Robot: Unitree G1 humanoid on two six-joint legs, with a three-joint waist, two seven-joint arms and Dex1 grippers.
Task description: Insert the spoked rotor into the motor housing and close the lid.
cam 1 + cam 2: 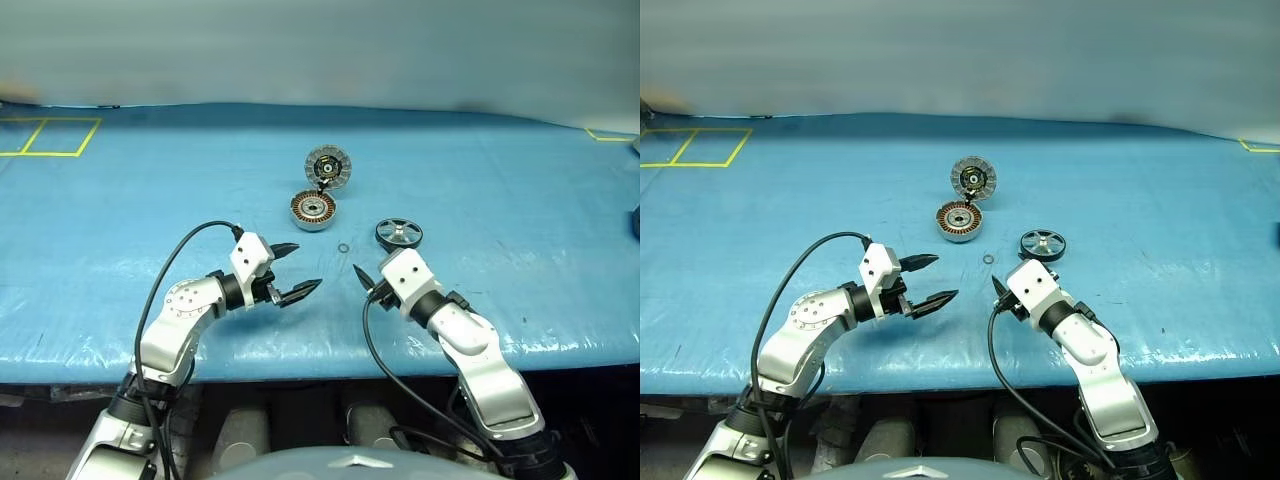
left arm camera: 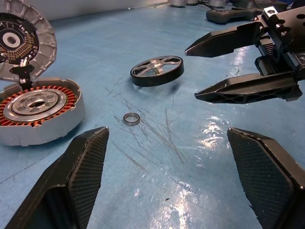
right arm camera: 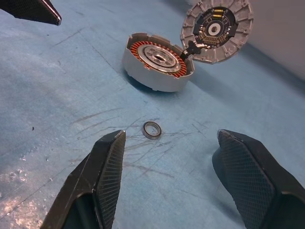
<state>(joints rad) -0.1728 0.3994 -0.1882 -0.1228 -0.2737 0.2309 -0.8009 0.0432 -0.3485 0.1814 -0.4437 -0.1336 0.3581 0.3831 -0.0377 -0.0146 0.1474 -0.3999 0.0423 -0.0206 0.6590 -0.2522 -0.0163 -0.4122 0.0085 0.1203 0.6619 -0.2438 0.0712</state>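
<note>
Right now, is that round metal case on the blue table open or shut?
Open. The lid stands swung back from the motor housing, so the copper windings inside show.

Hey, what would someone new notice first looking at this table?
Mid-table sits the motor housing, copper windings exposed, its lid swung open just behind it. The spoked rotor lies to its right, a tiny ring between them. Nearer, the left gripper and right gripper hover open, holding nothing.
</note>
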